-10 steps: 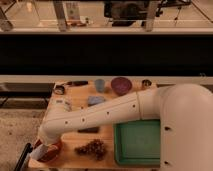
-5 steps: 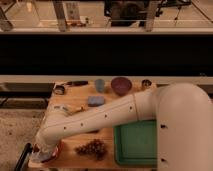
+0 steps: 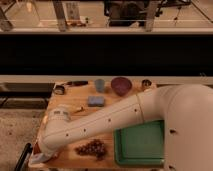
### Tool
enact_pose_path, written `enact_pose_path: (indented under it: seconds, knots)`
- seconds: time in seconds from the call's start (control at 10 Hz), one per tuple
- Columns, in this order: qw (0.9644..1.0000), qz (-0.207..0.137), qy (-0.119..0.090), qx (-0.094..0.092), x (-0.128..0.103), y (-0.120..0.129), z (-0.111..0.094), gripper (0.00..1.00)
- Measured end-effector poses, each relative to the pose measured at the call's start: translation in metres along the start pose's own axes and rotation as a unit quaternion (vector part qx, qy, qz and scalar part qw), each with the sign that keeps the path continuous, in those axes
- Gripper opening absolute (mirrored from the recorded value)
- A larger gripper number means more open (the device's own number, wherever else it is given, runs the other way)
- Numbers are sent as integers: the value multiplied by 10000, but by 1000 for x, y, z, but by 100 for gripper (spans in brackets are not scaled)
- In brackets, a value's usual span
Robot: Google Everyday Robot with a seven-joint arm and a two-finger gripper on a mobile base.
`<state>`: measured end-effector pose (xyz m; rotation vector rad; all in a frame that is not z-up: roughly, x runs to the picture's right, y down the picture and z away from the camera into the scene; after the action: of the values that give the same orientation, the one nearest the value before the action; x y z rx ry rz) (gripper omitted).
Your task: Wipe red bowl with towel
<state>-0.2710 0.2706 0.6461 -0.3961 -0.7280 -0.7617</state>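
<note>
The red bowl sits at the front left corner of the wooden table. Only a thin reddish sliver of it shows beside my arm. My gripper is down over the bowl, at the end of the white arm that reaches across the table from the right. Something pale shows under the gripper at the table's edge; I cannot tell whether it is the towel. No towel shows clearly anywhere else.
A green tray lies front right, with a bunch of dark grapes to its left. A purple bowl, a blue cup, a blue sponge and a black-handled tool are at the back. A black object stands off the table's left edge.
My arm has moved only a little, and the gripper is still over the red bowl.
</note>
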Motion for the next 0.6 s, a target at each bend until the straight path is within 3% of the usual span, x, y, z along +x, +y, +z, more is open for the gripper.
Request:
enact_pose_path:
  seconds: [0.6]
  knots:
    - [9992,144,323,-199,15,19,-10,2]
